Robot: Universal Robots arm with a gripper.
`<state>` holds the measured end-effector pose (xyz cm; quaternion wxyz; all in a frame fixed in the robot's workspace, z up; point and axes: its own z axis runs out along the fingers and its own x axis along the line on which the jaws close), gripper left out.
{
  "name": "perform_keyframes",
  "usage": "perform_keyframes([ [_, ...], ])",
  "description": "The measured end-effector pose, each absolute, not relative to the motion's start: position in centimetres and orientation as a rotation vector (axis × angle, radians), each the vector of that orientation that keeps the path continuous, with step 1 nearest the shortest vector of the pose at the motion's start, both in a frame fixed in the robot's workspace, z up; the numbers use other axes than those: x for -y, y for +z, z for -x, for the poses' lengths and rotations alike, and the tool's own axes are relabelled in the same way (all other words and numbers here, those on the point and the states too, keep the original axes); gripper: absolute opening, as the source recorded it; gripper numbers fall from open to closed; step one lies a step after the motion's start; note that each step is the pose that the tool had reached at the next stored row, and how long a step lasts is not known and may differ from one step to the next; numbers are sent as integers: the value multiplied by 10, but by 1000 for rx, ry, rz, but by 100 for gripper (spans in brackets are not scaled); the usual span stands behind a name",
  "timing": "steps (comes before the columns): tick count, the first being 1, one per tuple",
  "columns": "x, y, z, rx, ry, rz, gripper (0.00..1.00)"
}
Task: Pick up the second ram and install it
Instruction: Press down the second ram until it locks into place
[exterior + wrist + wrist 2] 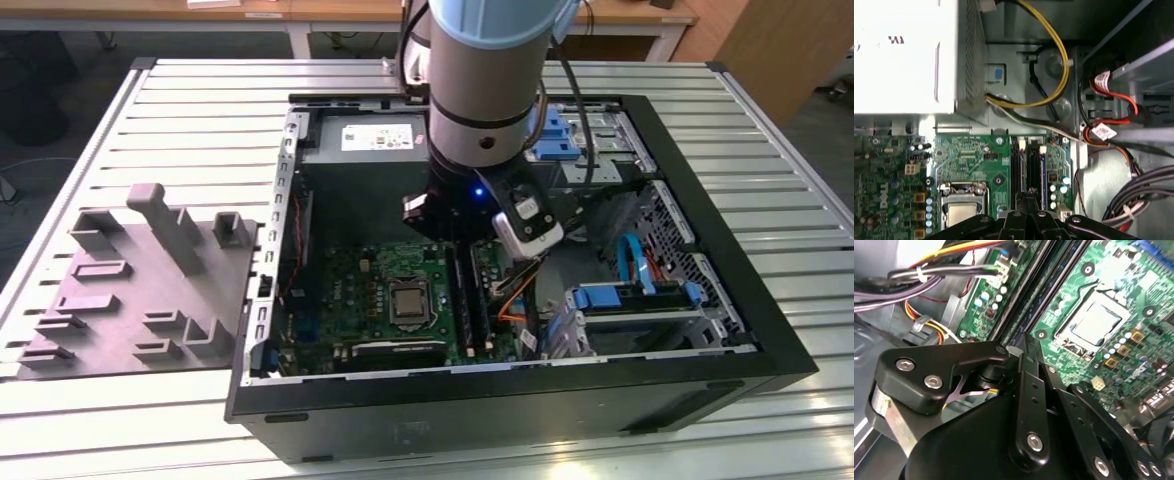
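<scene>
Gripper (1029, 194) closed to a narrow point, fingers (1030, 390) pressed together, tips down at the memory slots (1021, 165) of the motherboard (969, 155). Just beside those tips, a dark blue edge standing in one slot, likely the second ram (1043, 167); cannot tell whether fully seated or latched. Pickup apparently done, with insertion under way or close to finished. Farther out, power supply (904, 50) and cable bundles (1149, 200) inside the open tower case (507, 420), arm (487, 90) reaching in from above.
</scene>
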<state>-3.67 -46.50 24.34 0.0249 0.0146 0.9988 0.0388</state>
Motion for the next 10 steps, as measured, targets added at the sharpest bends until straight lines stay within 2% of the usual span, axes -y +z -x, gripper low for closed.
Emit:
perform_keyframes([
  [10, 457, 242, 37, -3089, 123, -45, 11],
])
